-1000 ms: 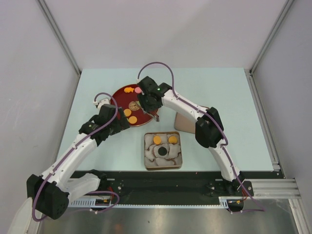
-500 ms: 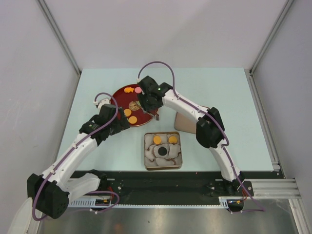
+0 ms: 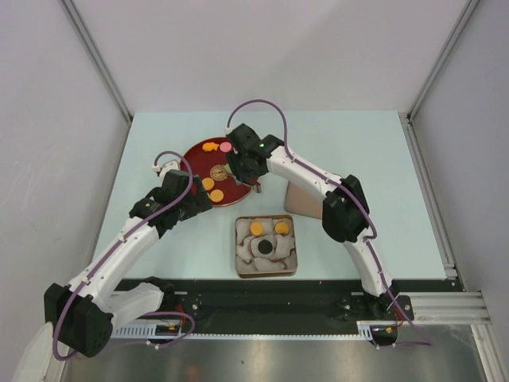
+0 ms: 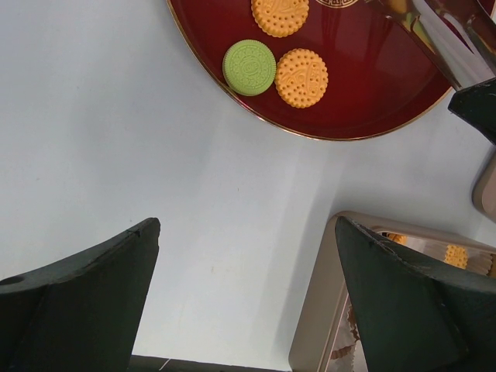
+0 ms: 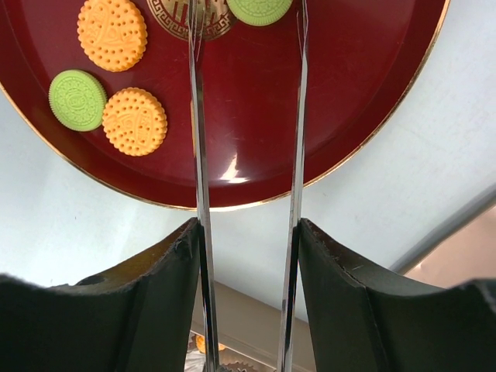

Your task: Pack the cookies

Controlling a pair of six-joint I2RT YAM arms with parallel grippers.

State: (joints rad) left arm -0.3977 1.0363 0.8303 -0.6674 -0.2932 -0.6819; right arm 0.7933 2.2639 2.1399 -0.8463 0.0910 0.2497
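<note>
Cookies lie on a round red plate [image 3: 191, 153]: orange ones [image 3: 207, 184] and a pink one [image 3: 226, 147]. In the right wrist view my right gripper [image 5: 248, 225] is shut on metal tongs [image 5: 195, 116]. Their two blades reach out over the plate [image 5: 232, 93], either side of a green cookie [image 5: 260, 9]. Two orange cookies [image 5: 134, 121] and another green one [image 5: 77, 99] lie to the left. My left gripper [image 4: 248, 225] stands open over bare table, between the plate [image 4: 372, 93] and a square tin [image 4: 314, 310]. The tin [image 3: 238, 248] holds orange cookies [image 3: 257, 228] and a dark one [image 3: 262, 248] in paper cups.
A tan lid [image 3: 301, 199] lies flat to the right of the plate, under the right arm. The pale table [image 3: 358, 159] ends at grey walls on three sides, and a black rail [image 3: 262, 298] runs along the near edge.
The right arm has edged slightly to the right over the plate with the tongs. The left arm has not moved.
</note>
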